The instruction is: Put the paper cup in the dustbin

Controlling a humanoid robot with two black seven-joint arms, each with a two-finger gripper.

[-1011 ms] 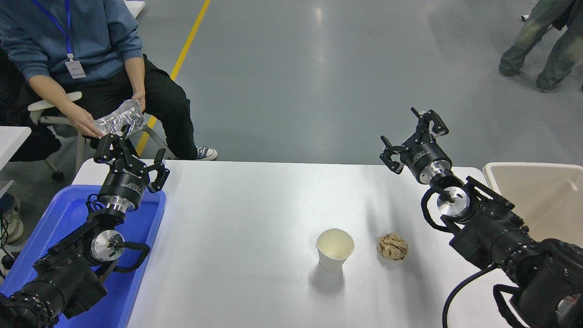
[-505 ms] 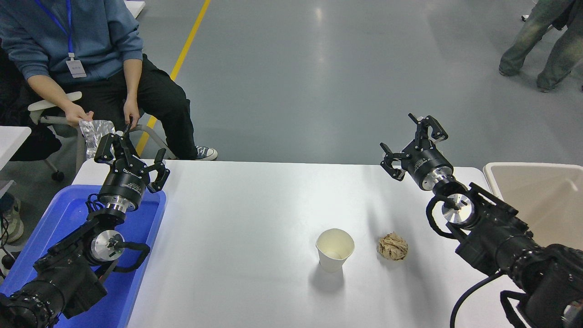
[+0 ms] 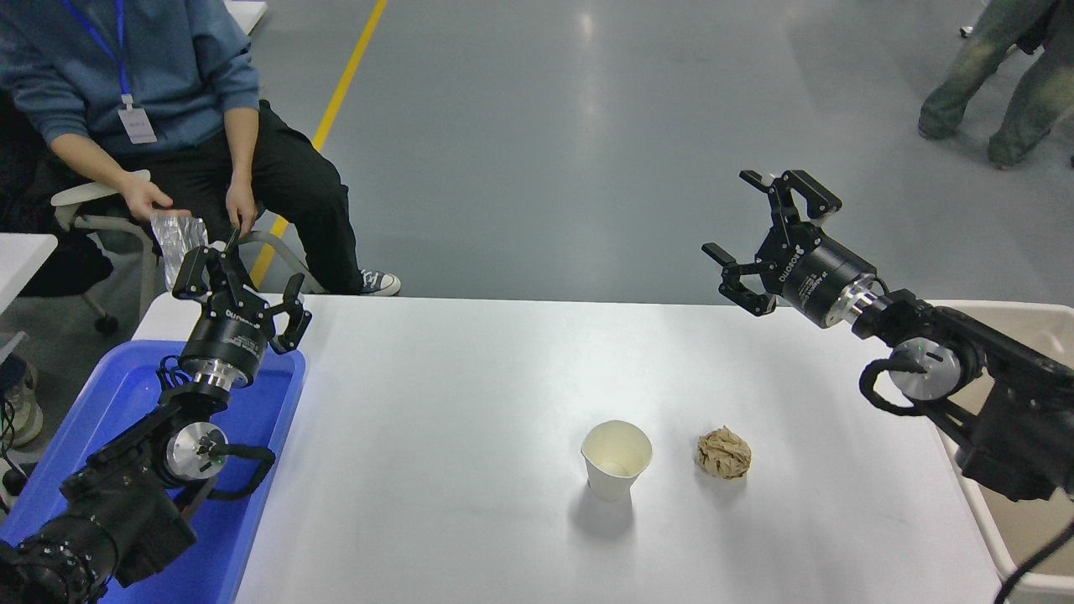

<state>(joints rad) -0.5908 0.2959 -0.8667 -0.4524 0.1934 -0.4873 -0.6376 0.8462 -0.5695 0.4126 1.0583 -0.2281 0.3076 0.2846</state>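
The white paper cup (image 3: 617, 459) stands upright on the white table (image 3: 470, 403), right of centre, its cream inside showing. The beige dustbin (image 3: 1015, 524) stands at the table's right edge, mostly hidden behind my right arm. My right gripper (image 3: 759, 231) is open and empty, raised above the table's far right edge, well up and right of the cup. My left gripper (image 3: 239, 281) is open and parked over the far end of the blue tray at the left.
A crumpled brown paper ball (image 3: 723, 454) lies just right of the cup. A blue plastic tray (image 3: 126, 394) sits at the table's left under my left arm. A seated person (image 3: 143, 92) at the far left holds a foil piece (image 3: 178, 243). Another person's legs (image 3: 998, 75) show at top right.
My right arm has swung up and to the right, lifting the open gripper away from the table. The person's hands have moved the foil piece leftward. Cup and paper ball have not moved.
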